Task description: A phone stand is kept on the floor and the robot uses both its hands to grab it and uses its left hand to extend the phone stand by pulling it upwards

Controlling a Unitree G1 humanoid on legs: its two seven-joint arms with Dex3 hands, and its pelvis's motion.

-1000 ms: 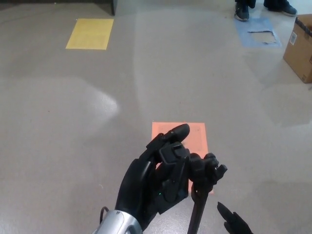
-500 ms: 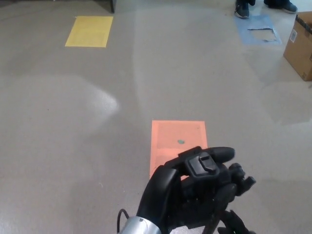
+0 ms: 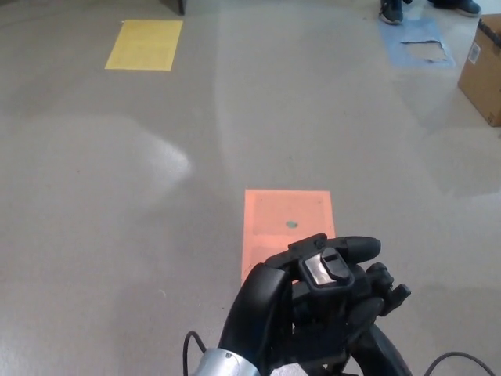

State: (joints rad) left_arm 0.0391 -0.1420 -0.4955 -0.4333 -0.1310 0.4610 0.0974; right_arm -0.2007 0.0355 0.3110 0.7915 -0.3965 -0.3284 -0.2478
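A wide grey polished concrete floor (image 3: 156, 172) fills the head view. Three flat coloured rectangles lie on it: one orange patch (image 3: 286, 227) at the centre with a small dark dot on it, one yellow patch (image 3: 145, 45) at the upper left, and one worn blue patch (image 3: 416, 41) at the upper right. One brown cardboard box (image 3: 483, 70) stands at the right edge. A person's two dark shoes (image 3: 391, 10) show at the top edge, by the blue patch.

At the bottom centre, the robot's black left hand (image 3: 301, 309) is wrapped around the head of the black phone stand (image 3: 385, 288), of which only a knobbly part shows to the right of the fingers. Just below, the black right hand (image 3: 382, 355) is partly cut off; whether it grips cannot be told. Two thin black cables (image 3: 186, 345) curl at the bottom edge.
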